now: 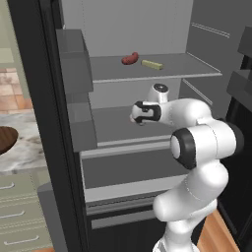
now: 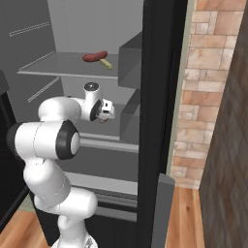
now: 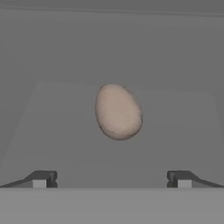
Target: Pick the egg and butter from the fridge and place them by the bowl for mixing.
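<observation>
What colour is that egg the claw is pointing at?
The small oval egg is pale beige-brown with faint speckles, seen best in the hand view.

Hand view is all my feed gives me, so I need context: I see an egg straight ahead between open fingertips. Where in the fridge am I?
Observer: The gripper is reaching over the middle shelf of the fridge, one level below the top shelf.
Operator: Is the butter near the egg?
Observer: No, the butter lies on the top shelf, above the arm.
Operator: Anything else up there?
Observer: A red sausage-shaped item lies just left of the butter in the left base view.
Operator: Can you see the bowl?
Observer: A dark brown bowl sits on the marble counter, left of the fridge.
</observation>
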### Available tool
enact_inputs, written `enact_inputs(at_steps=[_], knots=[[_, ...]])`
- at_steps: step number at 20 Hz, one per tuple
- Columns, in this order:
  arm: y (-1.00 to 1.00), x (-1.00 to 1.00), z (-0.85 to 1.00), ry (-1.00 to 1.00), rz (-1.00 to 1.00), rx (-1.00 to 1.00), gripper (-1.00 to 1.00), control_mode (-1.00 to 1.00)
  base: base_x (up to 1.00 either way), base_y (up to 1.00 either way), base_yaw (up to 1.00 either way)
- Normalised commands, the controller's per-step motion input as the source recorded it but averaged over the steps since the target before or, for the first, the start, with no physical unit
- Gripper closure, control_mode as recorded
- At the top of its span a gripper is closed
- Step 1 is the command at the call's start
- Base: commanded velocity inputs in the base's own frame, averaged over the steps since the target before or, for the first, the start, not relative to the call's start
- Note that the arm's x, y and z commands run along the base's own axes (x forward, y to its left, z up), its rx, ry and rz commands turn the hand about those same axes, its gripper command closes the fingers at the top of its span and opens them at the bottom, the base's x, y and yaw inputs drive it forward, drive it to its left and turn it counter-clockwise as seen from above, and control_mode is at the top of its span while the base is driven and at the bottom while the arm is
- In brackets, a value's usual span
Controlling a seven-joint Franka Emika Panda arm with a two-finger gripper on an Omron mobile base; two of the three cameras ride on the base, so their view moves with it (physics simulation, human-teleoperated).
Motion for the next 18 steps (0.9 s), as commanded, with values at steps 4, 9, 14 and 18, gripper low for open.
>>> enact_inputs(at_steps=[4,9,14,18], knots=[[0.07,0.28,-0.18,0.0,0.0,0.0,-1.0,-1.0,0.0,0.0,0.0],[0.04,0.37,-0.15,0.0,0.0,0.0,-1.0,-1.0,0.0,0.0,0.0],[0.0,0.36,-0.19,0.0,0.0,0.0,-1.0,-1.0,0.0,0.0,0.0],[0.0,0.35,-0.25,0.0,0.0,0.0,-1.0,-1.0,0.0,0.0,0.0]])
